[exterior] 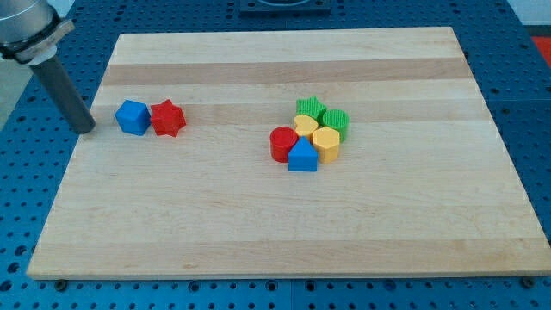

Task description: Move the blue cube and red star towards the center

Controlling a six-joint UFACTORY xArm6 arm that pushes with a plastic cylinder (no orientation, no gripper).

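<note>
The blue cube (132,116) sits near the view's left edge of the wooden board (258,224), touching the red star (168,118) on its right. My tip (87,129) rests at the board's left edge, a short way to the left of the blue cube and apart from it. The dark rod rises from the tip toward the view's top left.
A cluster of blocks sits right of the board's middle: a green star (309,108), a green cylinder (337,121), a yellow heart (306,127), a yellow hexagon (326,144), a red cylinder (282,143) and a blue triangular block (302,157).
</note>
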